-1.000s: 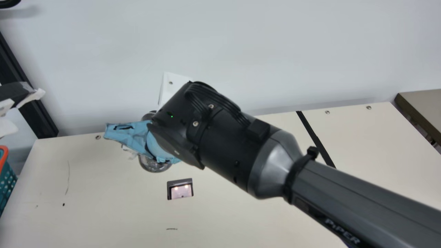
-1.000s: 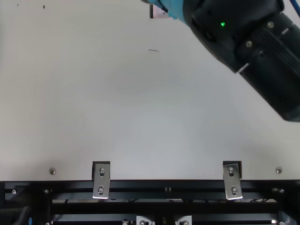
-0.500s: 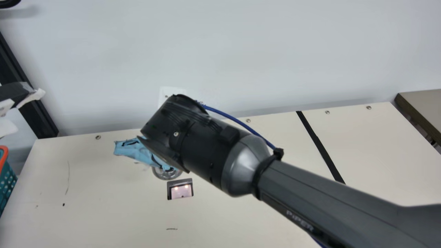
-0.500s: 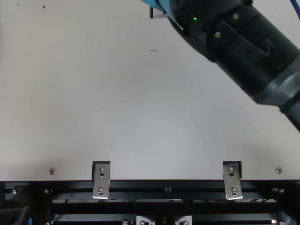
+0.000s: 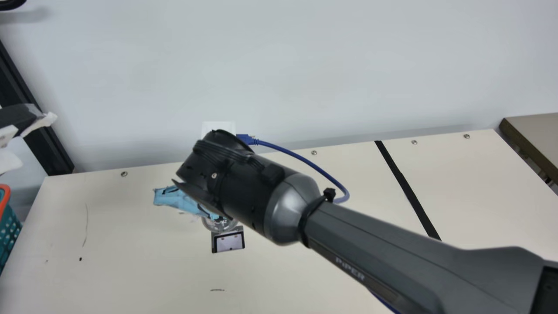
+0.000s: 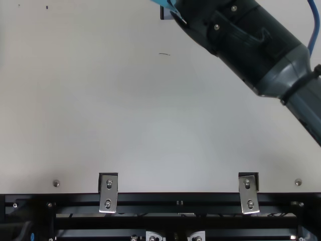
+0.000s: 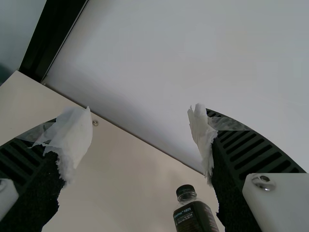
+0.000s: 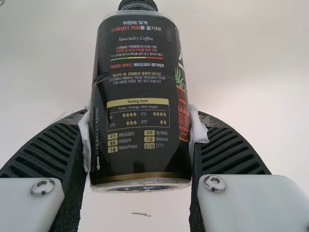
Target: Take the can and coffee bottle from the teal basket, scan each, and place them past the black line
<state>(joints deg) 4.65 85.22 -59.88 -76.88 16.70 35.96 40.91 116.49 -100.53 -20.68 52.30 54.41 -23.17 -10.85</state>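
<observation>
Table (image 5: 130, 270): cream, crossed by a black line (image 5: 403, 183).
Teal basket (image 5: 8, 237): at table's left; contents cannot be told.
Left end effector (image 7: 142, 137): released.
Right end effector (image 8: 141, 130): clenched on coffee bottle (image 8: 140, 92).
Scanner (image 5: 229, 242): near the bottle; scan apparently under way, placing past the black line outstanding; progress with the can cannot be told.

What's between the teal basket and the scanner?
Main view: table surface with a few small dark marks lies between basket and scanner.
</observation>
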